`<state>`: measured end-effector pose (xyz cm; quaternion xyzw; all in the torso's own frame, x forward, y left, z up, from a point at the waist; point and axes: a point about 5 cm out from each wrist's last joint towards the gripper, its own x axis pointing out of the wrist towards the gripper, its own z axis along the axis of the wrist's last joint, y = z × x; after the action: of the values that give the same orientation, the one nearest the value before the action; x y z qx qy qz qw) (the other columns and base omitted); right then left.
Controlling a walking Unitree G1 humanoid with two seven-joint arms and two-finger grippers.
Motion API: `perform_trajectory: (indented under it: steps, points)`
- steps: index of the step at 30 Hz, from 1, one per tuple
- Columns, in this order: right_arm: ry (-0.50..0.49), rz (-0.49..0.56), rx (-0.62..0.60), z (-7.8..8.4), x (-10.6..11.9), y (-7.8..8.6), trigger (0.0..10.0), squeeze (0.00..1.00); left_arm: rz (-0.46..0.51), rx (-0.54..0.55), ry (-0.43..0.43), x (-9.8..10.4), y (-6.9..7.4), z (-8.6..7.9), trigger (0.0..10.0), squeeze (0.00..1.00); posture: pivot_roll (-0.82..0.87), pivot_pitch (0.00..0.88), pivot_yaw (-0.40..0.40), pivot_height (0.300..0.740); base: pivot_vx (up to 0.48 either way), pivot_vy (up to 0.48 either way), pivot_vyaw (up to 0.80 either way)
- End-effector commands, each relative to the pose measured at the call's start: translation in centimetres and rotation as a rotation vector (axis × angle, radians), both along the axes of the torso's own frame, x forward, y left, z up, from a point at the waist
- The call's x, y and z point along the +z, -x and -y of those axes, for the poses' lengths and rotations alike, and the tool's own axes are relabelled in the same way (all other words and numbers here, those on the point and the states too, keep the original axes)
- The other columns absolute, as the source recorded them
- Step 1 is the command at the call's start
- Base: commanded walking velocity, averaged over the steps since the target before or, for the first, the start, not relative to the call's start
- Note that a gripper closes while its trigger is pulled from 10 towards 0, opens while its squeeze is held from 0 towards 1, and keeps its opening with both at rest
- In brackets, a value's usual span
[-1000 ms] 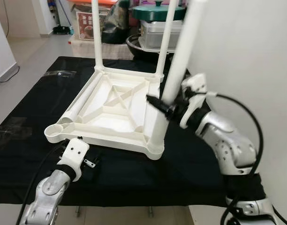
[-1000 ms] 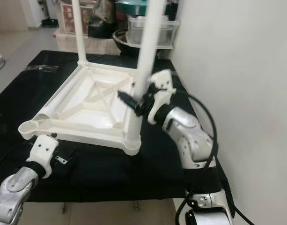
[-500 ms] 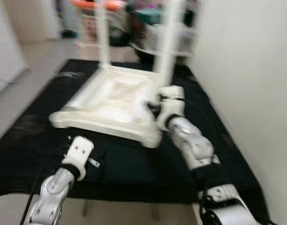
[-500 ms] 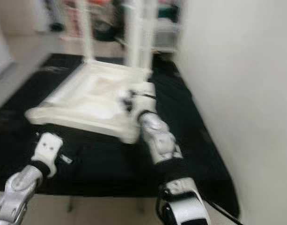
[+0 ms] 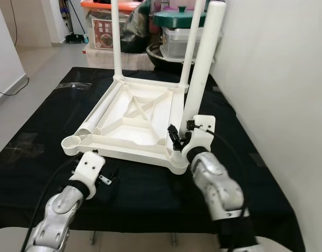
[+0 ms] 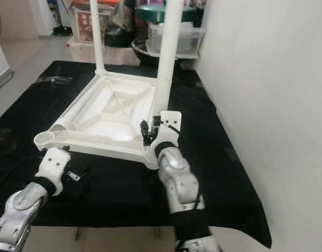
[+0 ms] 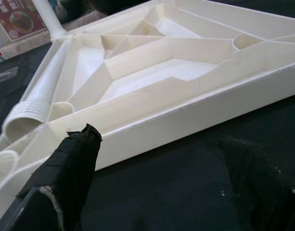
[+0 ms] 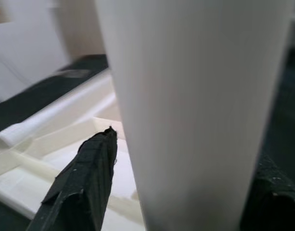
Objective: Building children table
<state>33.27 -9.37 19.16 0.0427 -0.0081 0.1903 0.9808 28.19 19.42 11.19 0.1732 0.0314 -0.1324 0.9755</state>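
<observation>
Children's table top point(image 5: 130, 118), white plastic and upside down with its ribbed underside facing up, lay on a black cloth point(image 5: 40, 131) that covered the work surface. Three white legs stood upright in its corner sockets: one at the far corner toward 11 o'clock point(image 5: 115, 37), one at the far corner toward 1 o'clock point(image 5: 193, 39), and the nearest one at the corner toward 4 o'clock point(image 5: 203, 73). The socket point(image 5: 72, 143) at the near corner toward 8 o'clock held no leg. A fourth leg point(image 5: 100, 111) lay flat inside the top along its 9 o'clock edge, its ribbed open end close to that socket.

The right gripper point(image 5: 177, 140) sat at the base of the nearest leg, and in the right wrist view its black fingers point(image 8: 82, 185) were spread on either side of the leg, one at each side of the white tube; whether they touched it I cannot tell. The left gripper point(image 7: 161, 187) rested low over the cloth just in front of the top's near edge, toward 7 o'clock, with its fingers point(image 7: 72, 166) spread wide apart and nothing between them.

Beyond the cloth, at 12 o'clock, stood a green-lidded pot point(image 5: 180, 16) on a clear container point(image 5: 177, 41) and an orange-lidded box point(image 5: 100, 23). A pale wall point(image 5: 276, 79) ran along the 3 o'clock side.
</observation>
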Motion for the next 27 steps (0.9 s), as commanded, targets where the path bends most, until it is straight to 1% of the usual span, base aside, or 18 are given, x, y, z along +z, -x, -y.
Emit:
perform_trajectory:
  steps: [1, 2, 3, 5, 7, 11, 12, 13, 16, 17, 18, 19, 20, 21, 22, 23, 25, 27]
  points:
    - [0.03, 0.114, 0.267, -1.2, 2.1, 0.4, 10.0, 0.0, -0.026, 0.007, 0.002, -0.7, 0.3, -0.2, 10.0, 0.0, 0.03, 0.0, -0.078, 0.74, 0.0, 0.0, 0.0]
    - [0.03, 0.114, 0.267, -1.2, 2.1, 0.4, 10.0, 0.0, -0.026, 0.007, 0.002, -0.7, 0.3, -0.2, 10.0, 0.0, 0.03, 0.0, -0.078, 0.74, 0.0, 0.0, 0.0]
    - [0.035, 0.111, 0.302, -1.1, 2.1, 0.5, 10.0, 0.0, -0.026, 0.006, 0.003, -0.8, 0.3, -0.1, 10.0, 0.0, 0.03, 0.0, -0.078, 0.74, 0.0, 0.0, 0.0]
    - [0.118, 0.14, 0.371, -0.5, 2.0, 0.0, 10.0, 0.0, -0.025, 0.004, 0.005, -0.8, 0.3, 0.1, 10.0, 0.0, 0.04, 0.0, -0.085, 0.74, 0.0, 0.0, 0.0]
    - [0.172, 0.135, 0.457, -0.3, 1.3, -0.3, 10.0, 0.0, -0.022, 0.005, 0.007, -0.8, 0.3, 0.2, 10.0, 0.0, 0.05, 0.0, -0.094, 0.74, 0.0, 0.0, 0.0]
    - [0.2, 0.122, 0.518, -0.3, 0.8, -0.3, 10.0, 0.0, -0.02, 0.006, 0.007, -0.7, 0.3, 0.1, 10.0, 0.0, 0.05, 0.0, -0.094, 0.74, 0.0, 0.0, 0.0]
    - [0.193, 0.109, 0.555, -0.7, 0.4, -0.3, 0.0, 0.0, -0.018, 0.01, 0.007, -0.7, 0.3, 0.0, 10.0, 0.0, 0.06, 0.0, -0.101, 0.74, 0.0, 0.0, 0.0]
    - [0.169, 0.102, 0.582, -1.3, 0.0, -0.4, 0.0, 0.0, -0.017, 0.014, 0.007, -0.7, 0.4, -0.1, 10.0, 0.0, 0.06, 0.0, -0.102, 0.74, 0.0, 0.0, 0.0]
    - [0.166, 0.101, 0.535, -1.5, -0.2, -0.6, 0.0, 0.0, -0.018, 0.016, 0.007, -0.7, 0.6, -0.2, 10.0, 0.0, 0.06, 0.0, -0.1, 0.74, 0.0, 0.0, 0.0]
    - [0.153, 0.039, 0.349, -1.0, -0.7, -1.8, 0.0, 0.0, -0.022, 0.016, 0.004, -0.9, 0.6, -0.3, 10.0, 0.0, 0.06, 0.0, -0.099, 0.74, 0.0, 0.0, 0.0]
    - [0.153, 0.039, 0.349, -1.0, -0.7, -1.8, 0.0, 0.0, -0.022, 0.016, 0.004, -0.9, 0.6, -0.3, 10.0, 0.0, 0.06, 0.0, -0.099, 0.74, 0.0, 0.0, 0.0]
    - [0.149, -0.009, 0.219, -0.6, -1.1, -2.6, 0.0, 0.0, -0.025, 0.017, 0.002, -0.9, 0.7, -0.3, 10.0, 0.0, 0.06, 0.0, -0.099, 0.74, 0.0, 0.0, 0.0]
    - [0.131, -0.052, 0.039, 0.3, -1.9, -3.2, 0.0, 0.0, -0.026, 0.016, 0.002, -0.9, 0.7, -0.2, 10.0, 0.0, 0.06, 0.0, -0.098, 0.74, 0.0, 0.0, 0.0]
    - [0.106, -0.085, -0.152, 1.3, -2.7, -3.1, 0.0, 0.0, -0.026, 0.014, 0.003, -0.9, 0.6, -0.1, 10.0, 0.0, 0.06, 0.0, -0.094, 0.74, 0.0, 0.0, 0.0]
    - [0.089, -0.097, -0.258, 2.0, -3.3, -2.8, 0.0, 0.0, -0.025, 0.012, 0.004, -0.9, 0.6, 0.0, 10.0, 0.0, 0.06, 0.0, -0.094, 0.74, 0.0, 0.0, 0.0]
    - [0.089, -0.097, -0.258, 2.0, -3.3, -2.8, 0.0, 0.0, -0.025, 0.012, 0.004, -0.9, 0.6, 0.0, 10.0, 0.0, 0.06, 0.0, -0.094, 0.74, 0.0, 0.0, 0.0]
    - [0.042, -0.096, -0.468, 2.7, -3.6, -1.1, 0.0, 0.0, -0.027, 0.009, -0.001, -0.9, 0.5, 0.0, 10.0, 0.0, 0.06, 0.0, -0.095, 0.74, 0.0, 0.0, 0.0]
    - [0.032, -0.068, -0.533, 2.7, -3.2, 0.1, 0.0, 0.0, -0.029, 0.009, -0.005, -1.0, 0.5, -0.1, 10.0, 0.0, 0.06, 0.0, -0.094, 0.74, 0.0, 0.0, 0.0]
